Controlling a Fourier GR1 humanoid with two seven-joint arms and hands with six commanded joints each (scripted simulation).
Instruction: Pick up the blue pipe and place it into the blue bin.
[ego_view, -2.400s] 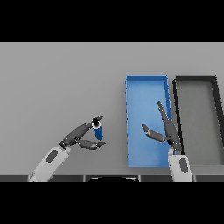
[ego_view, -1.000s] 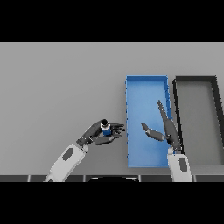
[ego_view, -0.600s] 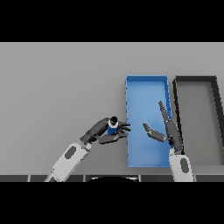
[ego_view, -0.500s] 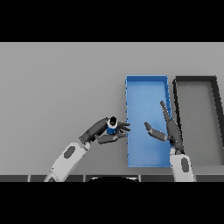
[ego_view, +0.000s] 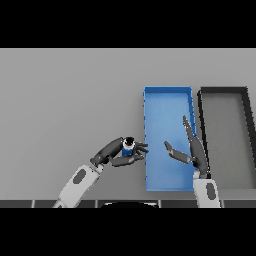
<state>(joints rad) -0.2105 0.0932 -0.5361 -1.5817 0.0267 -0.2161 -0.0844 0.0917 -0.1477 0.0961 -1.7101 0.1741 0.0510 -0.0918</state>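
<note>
My left hand (ego_view: 114, 153) is curled round the blue pipe (ego_view: 128, 148), a short blue cylinder with a dark end facing up. It holds the pipe just left of the blue bin (ego_view: 168, 98), close to the bin's left wall. My right hand (ego_view: 192, 149) hangs over the bin's near right part, fingers straight and thumb spread, holding nothing.
A black bin (ego_view: 225, 92) stands right of the blue bin, their walls nearly touching. The grey table (ego_view: 65, 100) stretches away to the left and back.
My left hand has carried the pipe rightward, from mid-table to the blue bin's left wall. The right hand has shifted only slightly.
</note>
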